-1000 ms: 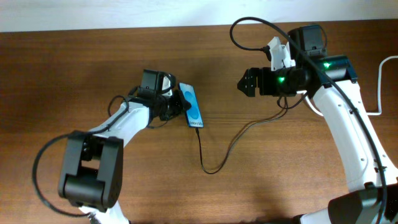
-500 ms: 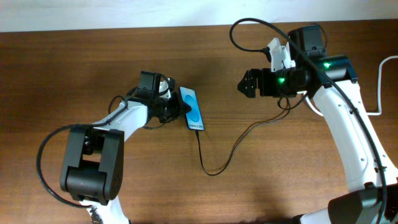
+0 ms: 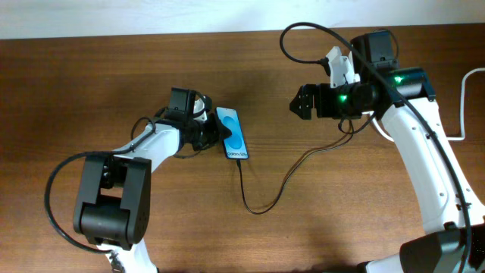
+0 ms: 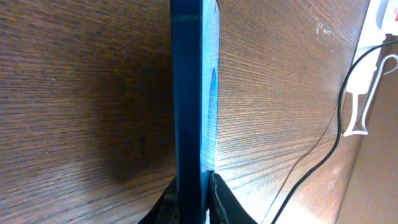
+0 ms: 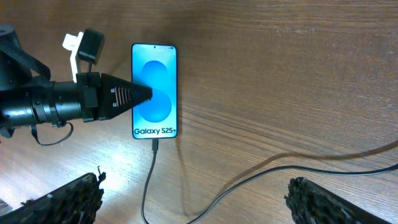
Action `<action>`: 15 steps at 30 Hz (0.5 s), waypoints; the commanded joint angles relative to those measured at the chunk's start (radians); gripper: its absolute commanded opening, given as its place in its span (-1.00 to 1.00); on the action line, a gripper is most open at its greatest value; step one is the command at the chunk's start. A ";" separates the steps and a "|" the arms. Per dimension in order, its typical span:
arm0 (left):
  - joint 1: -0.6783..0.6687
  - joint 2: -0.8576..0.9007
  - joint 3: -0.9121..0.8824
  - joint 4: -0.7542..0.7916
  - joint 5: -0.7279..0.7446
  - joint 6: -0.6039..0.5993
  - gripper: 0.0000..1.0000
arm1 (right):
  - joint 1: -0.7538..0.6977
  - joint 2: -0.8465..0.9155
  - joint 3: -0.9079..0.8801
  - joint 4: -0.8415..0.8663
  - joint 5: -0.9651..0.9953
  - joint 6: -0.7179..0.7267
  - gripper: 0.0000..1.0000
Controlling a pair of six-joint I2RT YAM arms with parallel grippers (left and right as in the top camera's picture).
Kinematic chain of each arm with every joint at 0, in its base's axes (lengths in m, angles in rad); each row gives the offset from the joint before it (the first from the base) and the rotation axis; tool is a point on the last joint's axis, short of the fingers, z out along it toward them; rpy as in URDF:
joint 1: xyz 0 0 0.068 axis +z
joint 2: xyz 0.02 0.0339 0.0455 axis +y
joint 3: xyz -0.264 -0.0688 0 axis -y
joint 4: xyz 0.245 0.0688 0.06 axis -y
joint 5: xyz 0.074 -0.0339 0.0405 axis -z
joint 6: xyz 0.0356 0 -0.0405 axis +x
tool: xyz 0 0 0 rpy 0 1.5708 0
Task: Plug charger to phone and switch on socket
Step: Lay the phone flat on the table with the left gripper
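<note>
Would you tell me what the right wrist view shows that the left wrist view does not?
Right wrist only: the phone face-on with its screen lit, the charger plugged into its bottom edge, the left gripper from the side. Left wrist only: the phone edge-on between the fingers, and what looks like the socket in the far corner. Both: phone, charger cable, wooden table.

The phone (image 3: pixel 236 136) is held screen up at a tilt over the brown bench (image 3: pixel 106 76), its blue display lit. The left claw (image 3: pixel 220 133) meets its left long edge. The charger (image 3: pixel 261 206) runs from the phone's lower end, loops down, then climbs toward the right arm. The right claw (image 3: pixel 301 101) hangs over bare wood, well apart from the phone. A white cord (image 3: pixel 464 106) shows at the far right edge.
</note>
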 commanded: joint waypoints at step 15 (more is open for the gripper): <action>0.008 0.029 -0.039 -0.029 -0.204 0.012 -0.51 | 0.004 -0.024 0.019 -0.004 0.010 -0.005 0.97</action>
